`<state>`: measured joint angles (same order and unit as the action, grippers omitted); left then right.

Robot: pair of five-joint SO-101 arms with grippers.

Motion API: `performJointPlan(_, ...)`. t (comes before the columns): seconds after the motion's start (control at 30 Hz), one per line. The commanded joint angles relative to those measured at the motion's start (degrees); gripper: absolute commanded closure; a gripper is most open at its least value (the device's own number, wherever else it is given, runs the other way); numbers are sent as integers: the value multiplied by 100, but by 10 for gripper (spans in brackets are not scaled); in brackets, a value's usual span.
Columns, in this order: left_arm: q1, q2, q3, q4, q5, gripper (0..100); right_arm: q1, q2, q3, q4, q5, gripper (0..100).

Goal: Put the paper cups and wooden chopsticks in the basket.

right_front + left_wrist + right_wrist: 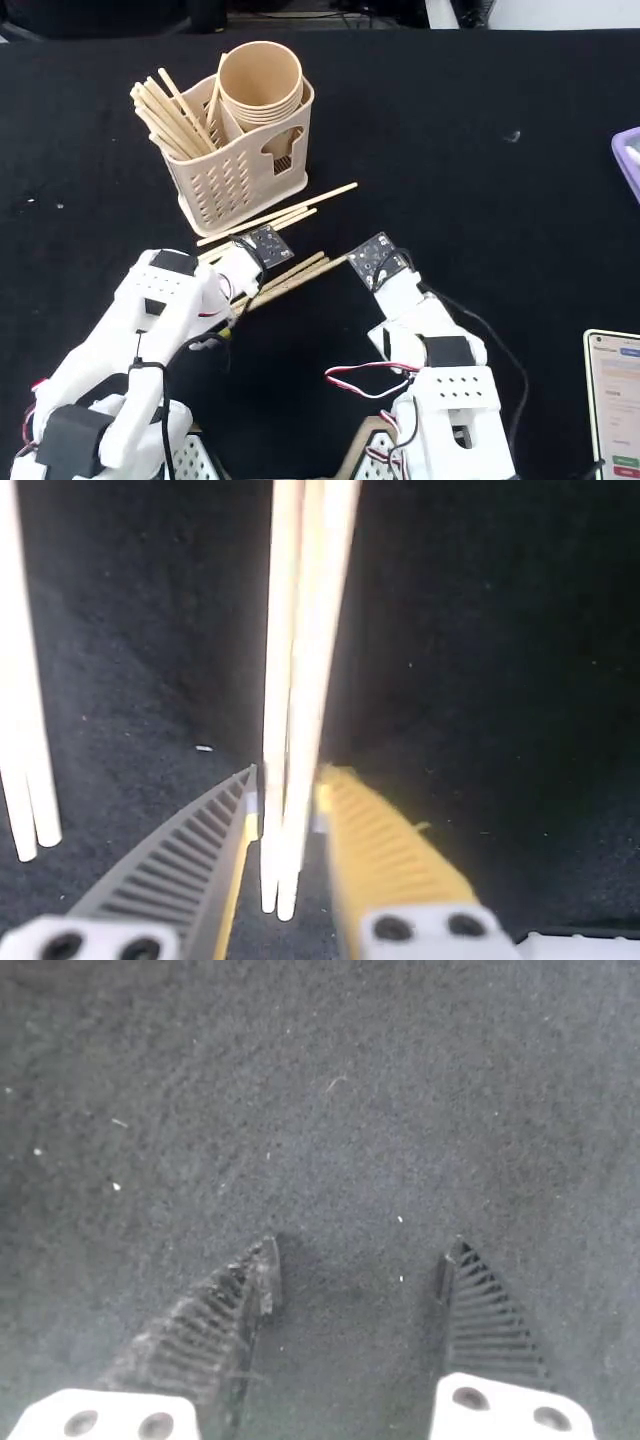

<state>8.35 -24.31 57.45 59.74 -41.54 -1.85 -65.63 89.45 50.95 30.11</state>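
Jaws of the left gripper (285,780) stand slightly open around a few chopsticks (295,660) that lie on the black table (480,200) just in front of the basket (235,180) — loose sticks (285,213) rest between them and it. Cups (262,80) stand stacked in the basket. Right gripper (360,1260) gapes wide over bare cloth — holding nothing.

High view overhead; wrist views close above table (480,100).

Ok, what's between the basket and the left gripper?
Loose chopsticks lie on the table between the basket and the left gripper, as the high view shows.
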Motion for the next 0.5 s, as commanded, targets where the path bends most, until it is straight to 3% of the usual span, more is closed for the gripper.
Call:
performJointPlan(0.0, 57, -167, -154, 26, -44, 845, 70, -127, -22, -97, 9, 744)
performJointPlan(0.27, 75, -158, -382, 9, -9, 845, 70, -127, -22, -97, 9, 744)
performJointPlan(0.47, 57, -18, 136, -1046, 149, 845, 70, -127, -22, -97, 9, 744)
